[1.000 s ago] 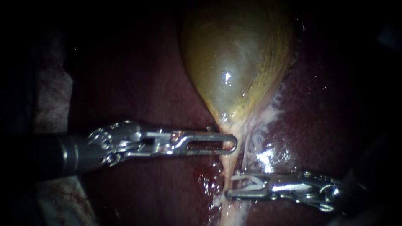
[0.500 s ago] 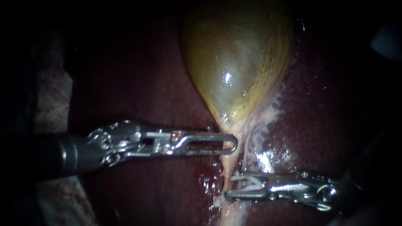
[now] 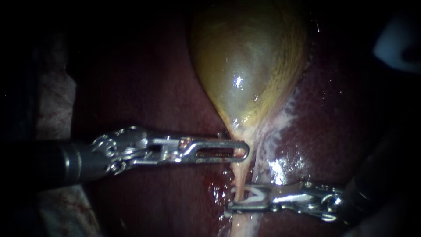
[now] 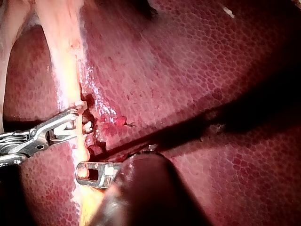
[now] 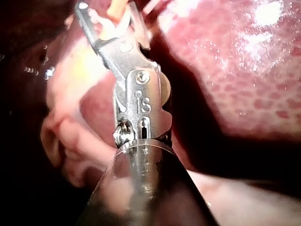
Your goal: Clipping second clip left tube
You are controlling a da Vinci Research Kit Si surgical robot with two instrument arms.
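The yellow-green gallbladder (image 3: 245,66) narrows to a neck that runs on as the pale left tube (image 3: 240,177). My left instrument (image 3: 239,151) lies level across that neck, its slotted jaws shut on it. Lower down, my right instrument (image 3: 234,197) carries an open white V-shaped clip (image 3: 253,195) in its jaws, and the tube passes between the clip's legs. In the left wrist view the clip (image 4: 85,125) sits at the tube (image 4: 68,61), just ahead of my left jaws (image 4: 88,172). The right wrist view shows my right jaws (image 5: 110,12) spread round the orange tube (image 5: 115,6).
Dark red liver (image 3: 149,87) surrounds the gallbladder. A whitish second strand (image 3: 263,145) runs to the right of the clipped tube. Blood wets the liver beside the tube (image 3: 217,191). Pale material (image 3: 52,101) lies at far left, and a pale blurred thing (image 3: 397,46) at upper right.
My right instrument has slid left, so the clip now straddles the tube instead of lying beside it. The pale thing at upper right has come further in. My left instrument has held still.
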